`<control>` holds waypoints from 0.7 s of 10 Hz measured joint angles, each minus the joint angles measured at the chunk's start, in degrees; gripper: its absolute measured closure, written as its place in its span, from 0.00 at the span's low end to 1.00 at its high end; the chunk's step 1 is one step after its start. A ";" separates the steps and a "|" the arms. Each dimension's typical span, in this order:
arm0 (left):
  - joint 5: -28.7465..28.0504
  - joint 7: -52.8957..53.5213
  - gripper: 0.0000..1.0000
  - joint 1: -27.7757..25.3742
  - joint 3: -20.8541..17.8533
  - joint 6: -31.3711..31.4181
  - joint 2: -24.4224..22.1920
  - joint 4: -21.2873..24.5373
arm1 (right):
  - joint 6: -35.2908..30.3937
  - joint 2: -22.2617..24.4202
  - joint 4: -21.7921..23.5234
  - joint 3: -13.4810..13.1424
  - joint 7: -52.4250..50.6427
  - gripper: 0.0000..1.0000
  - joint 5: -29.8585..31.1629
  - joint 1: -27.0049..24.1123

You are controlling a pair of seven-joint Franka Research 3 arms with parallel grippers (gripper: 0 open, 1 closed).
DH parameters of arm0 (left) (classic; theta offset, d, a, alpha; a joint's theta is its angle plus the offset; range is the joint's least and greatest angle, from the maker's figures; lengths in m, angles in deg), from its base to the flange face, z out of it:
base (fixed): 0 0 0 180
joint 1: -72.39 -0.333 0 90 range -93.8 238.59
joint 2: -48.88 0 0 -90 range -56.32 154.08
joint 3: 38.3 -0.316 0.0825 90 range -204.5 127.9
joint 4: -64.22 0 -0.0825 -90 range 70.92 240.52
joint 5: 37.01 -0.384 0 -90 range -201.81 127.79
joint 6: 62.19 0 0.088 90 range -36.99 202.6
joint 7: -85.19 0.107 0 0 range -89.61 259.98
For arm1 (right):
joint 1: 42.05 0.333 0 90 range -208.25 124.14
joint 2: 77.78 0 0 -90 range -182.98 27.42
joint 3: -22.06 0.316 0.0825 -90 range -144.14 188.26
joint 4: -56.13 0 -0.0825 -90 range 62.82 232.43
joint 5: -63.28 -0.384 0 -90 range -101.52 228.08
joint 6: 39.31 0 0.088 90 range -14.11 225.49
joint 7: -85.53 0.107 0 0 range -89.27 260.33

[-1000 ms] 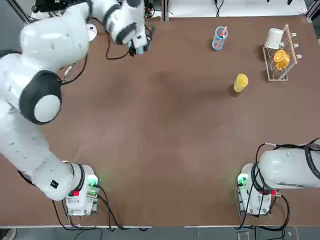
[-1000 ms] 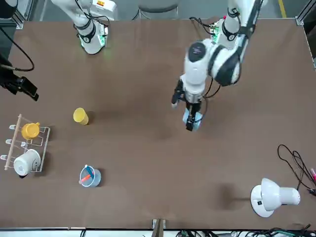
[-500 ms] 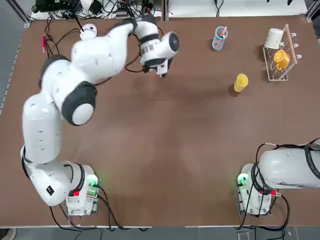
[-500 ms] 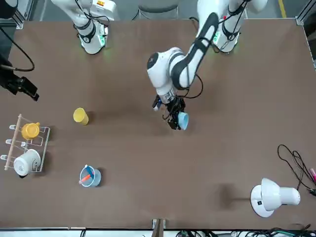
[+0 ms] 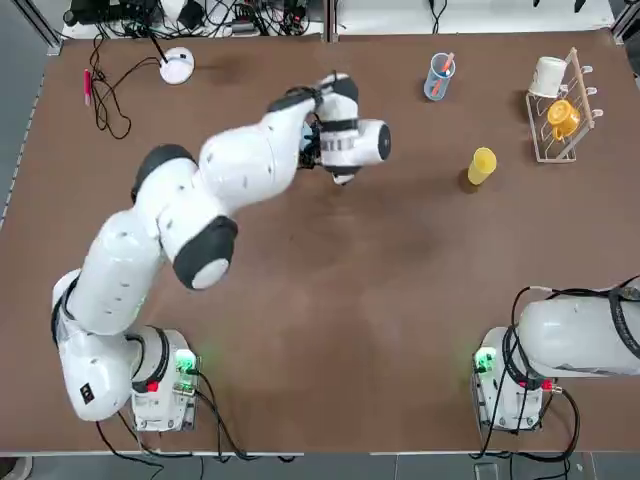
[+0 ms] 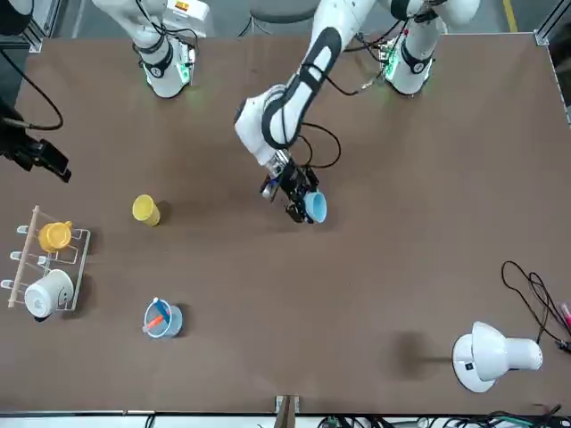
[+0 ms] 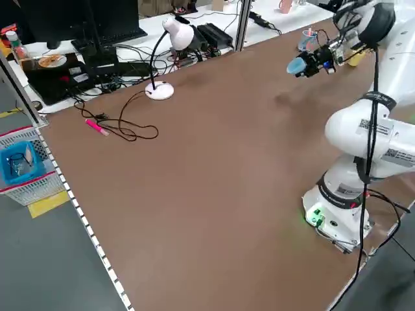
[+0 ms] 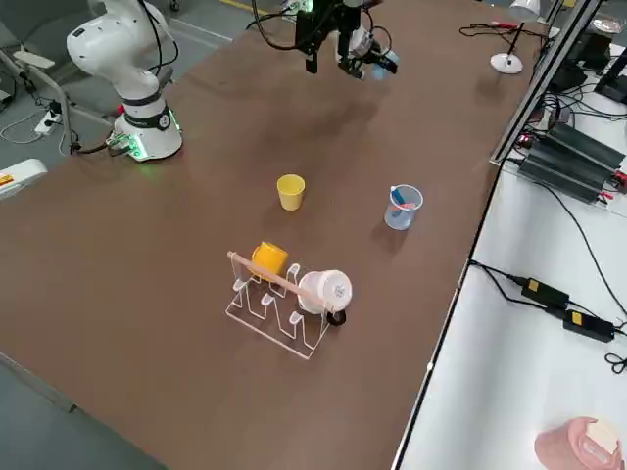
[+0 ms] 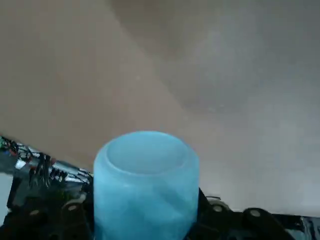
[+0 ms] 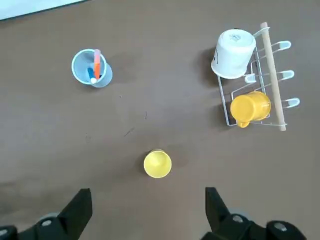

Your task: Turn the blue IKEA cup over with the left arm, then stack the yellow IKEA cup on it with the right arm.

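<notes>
My left gripper (image 6: 301, 200) is shut on the blue IKEA cup (image 6: 316, 207) and holds it on its side a little above the far middle of the table. In the left wrist view the blue IKEA cup (image 9: 146, 185) fills the space between the dark fingers. From the left side it (image 7: 296, 65) sticks out sideways from the left gripper (image 7: 311, 63). The yellow IKEA cup (image 5: 482, 165) stands alone on the table to the right, well clear of the left arm. My right gripper (image 10: 147, 215) hangs open high above the yellow IKEA cup (image 10: 157, 163), and the right arm (image 5: 580, 335) stays by its base.
A clear blue cup with pink sticks (image 5: 438, 77) stands at the far edge. A wire rack (image 5: 572, 100) with a white mug (image 5: 548, 76) and an orange mug (image 5: 562, 117) sits at the far right. A white lamp (image 5: 177, 65) and a cable (image 5: 100, 95) lie at the far left.
The left arm has swung to the robot's right and slightly nearer with the blue cup in its grip, and its wrist has turned. The right arm has stayed still.
</notes>
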 joint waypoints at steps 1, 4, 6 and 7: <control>-0.01 -3.40 0.33 1.30 -0.24 -2.32 1.14 -0.47 | 0.00 -0.01 0.20 -0.02 0.00 0.00 0.00 0.00; -0.20 -7.18 0.33 4.70 -2.30 -5.20 4.27 -1.05 | 0.15 -0.06 1.10 -0.15 0.00 0.00 0.00 -0.02; -1.02 -7.29 0.33 7.72 -5.02 -5.48 6.94 -1.46 | 0.99 -0.14 2.19 -0.28 0.00 0.00 0.00 -0.29; -2.01 -7.38 0.33 8.51 -5.69 -5.60 8.28 -2.18 | 2.00 -0.14 3.18 -0.32 0.00 0.00 -0.07 -0.42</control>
